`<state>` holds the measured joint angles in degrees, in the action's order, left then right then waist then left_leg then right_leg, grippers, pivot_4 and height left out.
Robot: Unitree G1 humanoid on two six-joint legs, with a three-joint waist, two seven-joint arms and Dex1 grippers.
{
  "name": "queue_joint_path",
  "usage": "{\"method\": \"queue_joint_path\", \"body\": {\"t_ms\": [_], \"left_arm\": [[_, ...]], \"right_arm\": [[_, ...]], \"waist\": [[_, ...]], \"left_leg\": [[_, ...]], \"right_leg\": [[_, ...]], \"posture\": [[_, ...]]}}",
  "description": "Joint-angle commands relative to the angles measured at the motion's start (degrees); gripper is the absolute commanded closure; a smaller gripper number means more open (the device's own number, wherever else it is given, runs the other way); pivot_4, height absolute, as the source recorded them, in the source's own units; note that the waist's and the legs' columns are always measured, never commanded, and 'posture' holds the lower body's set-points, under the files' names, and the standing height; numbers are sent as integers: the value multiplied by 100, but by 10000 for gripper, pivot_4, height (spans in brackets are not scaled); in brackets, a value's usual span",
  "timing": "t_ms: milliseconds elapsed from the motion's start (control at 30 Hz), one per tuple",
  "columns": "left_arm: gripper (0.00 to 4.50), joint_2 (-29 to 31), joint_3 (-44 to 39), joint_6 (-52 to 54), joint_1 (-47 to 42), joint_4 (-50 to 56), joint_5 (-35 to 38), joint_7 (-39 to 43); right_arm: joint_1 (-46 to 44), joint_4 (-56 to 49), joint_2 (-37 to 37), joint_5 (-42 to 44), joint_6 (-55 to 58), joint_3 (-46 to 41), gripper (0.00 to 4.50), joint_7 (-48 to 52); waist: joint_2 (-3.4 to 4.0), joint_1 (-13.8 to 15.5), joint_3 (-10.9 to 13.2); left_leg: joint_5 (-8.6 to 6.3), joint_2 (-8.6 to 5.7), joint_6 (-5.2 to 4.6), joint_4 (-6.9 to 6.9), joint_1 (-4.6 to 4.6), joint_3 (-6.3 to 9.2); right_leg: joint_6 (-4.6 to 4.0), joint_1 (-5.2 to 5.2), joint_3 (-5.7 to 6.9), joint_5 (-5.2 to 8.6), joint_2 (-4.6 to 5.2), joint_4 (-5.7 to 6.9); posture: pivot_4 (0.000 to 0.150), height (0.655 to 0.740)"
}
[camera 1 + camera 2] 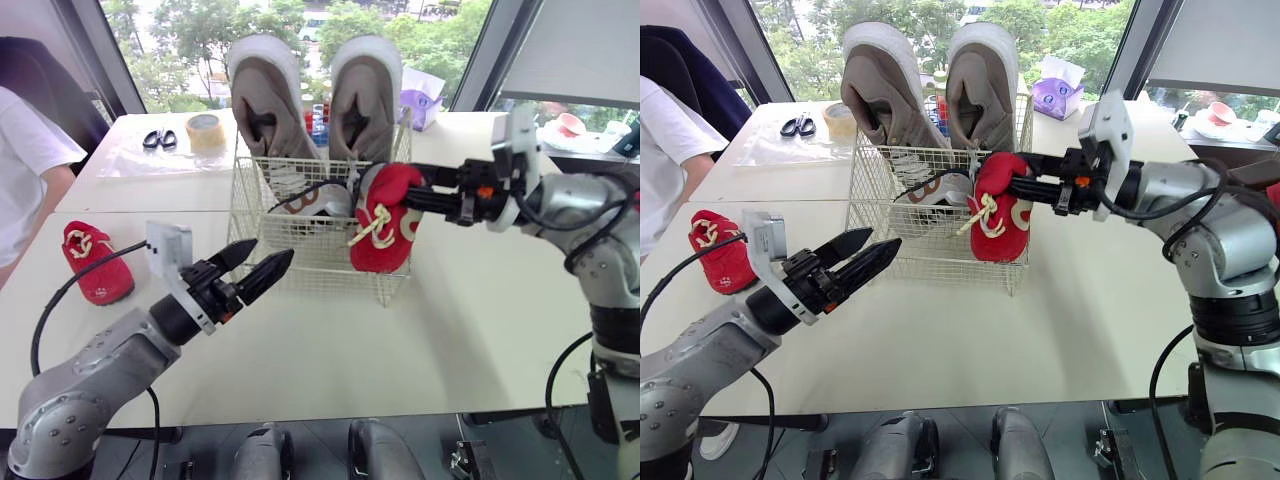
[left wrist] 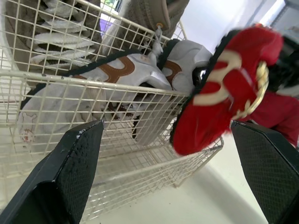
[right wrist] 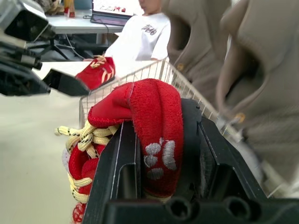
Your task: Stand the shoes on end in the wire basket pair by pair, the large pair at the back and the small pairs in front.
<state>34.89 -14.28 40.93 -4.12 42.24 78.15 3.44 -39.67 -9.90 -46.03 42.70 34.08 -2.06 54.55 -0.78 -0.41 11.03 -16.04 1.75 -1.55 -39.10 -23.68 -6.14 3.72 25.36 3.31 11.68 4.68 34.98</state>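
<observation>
White table (image 1: 450,330), red shoe (image 1: 385,235) between right fingers (image 1: 438,200)

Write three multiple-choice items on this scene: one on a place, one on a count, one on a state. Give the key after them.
1. Where is the loose red shoe?
A. On the floor
B. On the table, at the robot's left
C. On a chair

2. How many large grey shoes stand on end at the back of the wire basket?
A. One
B. Two
C. Four

3. How is the left gripper?
A. Open and empty
B. Shut on a shoe
C. Shut on a cord

Key:
1 B: it lies flat on the table, while the right gripper clamps the held red shoe at the basket's front.
2 B: the two stand side by side, rising above the rim.
3 A: its fingers are spread, with nothing between them.
</observation>
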Motion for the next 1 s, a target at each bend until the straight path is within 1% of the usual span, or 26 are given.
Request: {"method": "queue_joint_path", "body": {"t_ms": [33,100,167,200,300,367,467,533,633,733,800,900,933,1000], "left_arm": [[722,32,-101,-149,-128,-24,160,43],[722,44,-113,-156,-181,-98,186,64],[0,82,-127,-147,-224,-162,194,107],[0,97,-149,-150,-234,-188,216,129],[0,164,-257,-166,-237,-268,340,202],[0,220,-337,-167,-241,-332,375,218],[0,379,-489,-126,-283,-442,480,176],[0,531,-640,-87,-281,-469,765,204],[0,851,-927,21,-156,-505,1116,327],[0,1190,-1293,70,-15,-655,1294,339],[0,1341,-1605,-32,-126,-953,1427,89],[0,1634,-1940,-161,-548,-1521,1138,-514],[0,1843,-1984,-117,-710,-1708,886,-763],[0,2298,-1980,112,-1077,-2199,690,-1359]], "right_arm": [[101,-143,70,-15,-38,-200,34681,55],[171,-155,149,-69,-78,-187,34681,51],[220,-146,199,-162,-134,-176,25335,56],[249,-135,199,-197,-144,-186,23023,76],[296,-99,166,-311,-160,-244,7756,119],[268,-93,116,-362,-133,-297,224,122],[112,-192,-22,-159,124,-468,224,187],[-39,-307,-133,117,396,-613,224,226],[-305,-516,-389,829,1118,-897,224,274],[-535,-598,-643,1509,1713,-1235,224,257],[-818,-470,-682,1641,1786,-1368,224,160],[-1373,-179,-671,1701,1784,-1355,224,209],[-1550,-136,-688,1697,1827,-1244,224,326],[-1802,-206,-756,1685,1956,-869,224,782]], "waist": [[0,0,0],[0,0,0],[0,-1,0],[0,0,0],[0,-8,0],[0,-12,0],[0,-15,0],[1,-14,1],[2,-15,2],[2,-17,2],[2,-18,2],[4,-18,3],[3,-19,4],[1,-22,5]], "left_leg": [[0,0,0,0,0,0],[0,0,0,0,0,0],[0,0,0,0,0,0],[0,0,0,0,0,0],[0,0,0,0,0,0],[0,0,0,-1,0,0],[1,1,1,-1,2,0],[1,1,1,-1,2,0],[0,1,1,0,-1,0],[-2,5,2,4,-1,2],[-2,5,3,4,-1,3],[-2,5,6,4,-1,3],[-4,6,9,3,-1,3],[-3,6,6,4,-3,3]], "right_leg": [[0,0,0,0,0,0],[0,-1,0,0,0,0],[0,-1,0,0,-1,0],[0,-1,0,0,-1,0],[0,0,1,0,-1,1],[0,0,1,0,-1,1],[0,0,1,0,-2,3],[0,1,1,0,-1,4],[0,6,0,0,2,3],[-2,7,-1,1,10,2],[-5,7,-1,2,13,1],[-10,10,-1,0,15,-1],[-10,10,0,0,14,-1],[-10,13,1,0,13,1]], "posture": [[1500,7400],[1500,7400],[1500,7400],[1500,7400],[1500,7400],[1500,7400],[1500,7400],[1500,7400],[1500,7400],[1500,7400],[1500,7400],[1500,7400],[1500,7400],[1500,7400]]}}
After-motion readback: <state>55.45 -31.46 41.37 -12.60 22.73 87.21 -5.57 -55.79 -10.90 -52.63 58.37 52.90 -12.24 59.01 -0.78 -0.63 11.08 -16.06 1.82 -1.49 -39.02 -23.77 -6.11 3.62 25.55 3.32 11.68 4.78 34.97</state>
